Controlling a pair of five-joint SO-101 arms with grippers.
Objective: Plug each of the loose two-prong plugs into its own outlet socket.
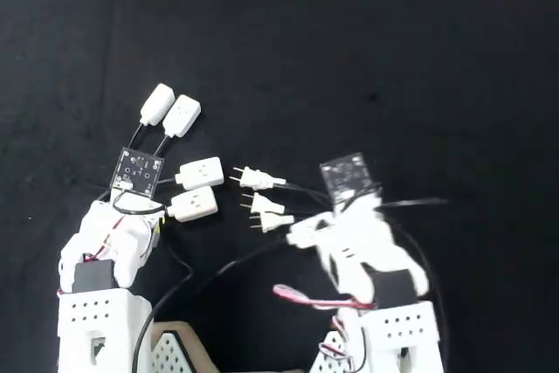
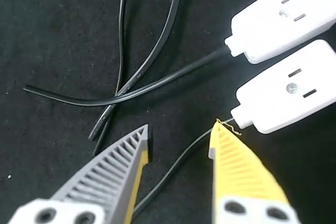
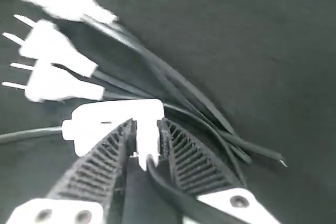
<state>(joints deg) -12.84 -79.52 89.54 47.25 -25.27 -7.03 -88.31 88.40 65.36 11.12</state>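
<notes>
Right gripper (image 3: 146,124) pinches a white connector (image 3: 105,121), centre of the high view. You cannot tell plug from socket: the fingers hide its end. Left gripper (image 2: 182,125) spread, just beside a socket (image 2: 286,95), left of centre.

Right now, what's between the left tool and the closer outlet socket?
In the left wrist view, just a thin black cord from the closer socket, lying between the open fingers of the left tool on bare black cloth.
</notes>
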